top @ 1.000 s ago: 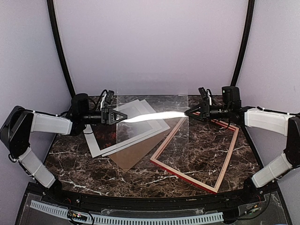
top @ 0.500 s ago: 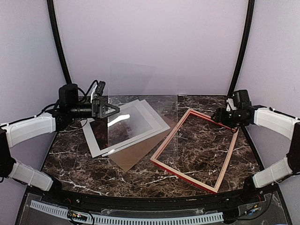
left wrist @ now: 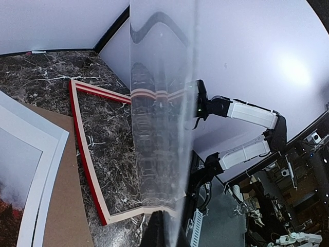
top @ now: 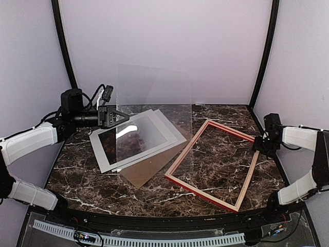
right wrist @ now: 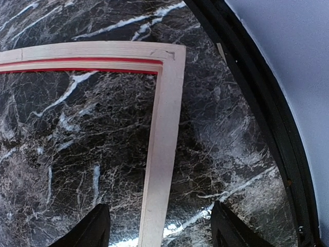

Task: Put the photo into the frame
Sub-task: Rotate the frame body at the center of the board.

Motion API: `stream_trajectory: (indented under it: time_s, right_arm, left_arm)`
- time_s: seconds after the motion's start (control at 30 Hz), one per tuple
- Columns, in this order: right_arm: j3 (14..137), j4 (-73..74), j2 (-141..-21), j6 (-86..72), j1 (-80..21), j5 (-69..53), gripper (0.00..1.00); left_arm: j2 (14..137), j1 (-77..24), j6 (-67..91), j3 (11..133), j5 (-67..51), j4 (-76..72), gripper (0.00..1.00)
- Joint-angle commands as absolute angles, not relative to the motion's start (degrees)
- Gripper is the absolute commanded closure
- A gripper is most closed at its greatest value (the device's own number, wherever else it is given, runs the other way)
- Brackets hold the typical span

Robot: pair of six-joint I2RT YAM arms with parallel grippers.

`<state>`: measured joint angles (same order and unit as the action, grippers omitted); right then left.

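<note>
Since a second ago: right arm has let go of clear pane and pulled back to right edge; left arm has swung pane upright, leftward.

Left gripper point(top: 122, 117) clenched on clear pane point(top: 154, 110). Right gripper point(top: 261, 146) spread, empty, over corner of frame point(top: 200, 193).

Photo point(top: 134, 140) face up on brown backing board point(top: 149, 172), beside frame, not in it. Frame back-up, empty.

My read: nothing loaded yet; pane, photo and board still to go in.

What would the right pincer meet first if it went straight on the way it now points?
Probably the frame: its pale rail lies right ahead of the open right pincer, on the table. Depth is unclear.
</note>
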<state>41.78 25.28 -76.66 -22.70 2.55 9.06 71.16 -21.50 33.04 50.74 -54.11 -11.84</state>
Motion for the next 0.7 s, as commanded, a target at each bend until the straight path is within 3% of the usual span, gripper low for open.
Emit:
stream_trajectory:
  time_s: [0.0, 0.27, 0.47, 0.67]
  right_arm:
    - [41.7, 23.7, -80.1, -22.1, 3.2, 9.6, 0.34]
    - [41.9, 19.8, -86.6, -20.6, 4.0, 5.9, 0.49]
    - [44.5, 19.4, -90.3, -18.4, 4.3, 5.8, 0.67]
    - [47.7, 18.7, -94.1, -16.3, 3.9, 4.3, 0.76]
  left_arm:
    - [68.6, -21.5, 33.8, 52.1, -54.1, -13.6, 1.00]
    - [67.1, -21.5, 34.0, 52.5, -52.1, -12.6, 1.00]
    - [67.9, -21.5, 34.3, 54.0, -51.1, -11.7, 1.00]
    - [69.3, -21.5, 34.0, 55.5, -50.1, -11.1, 1.00]
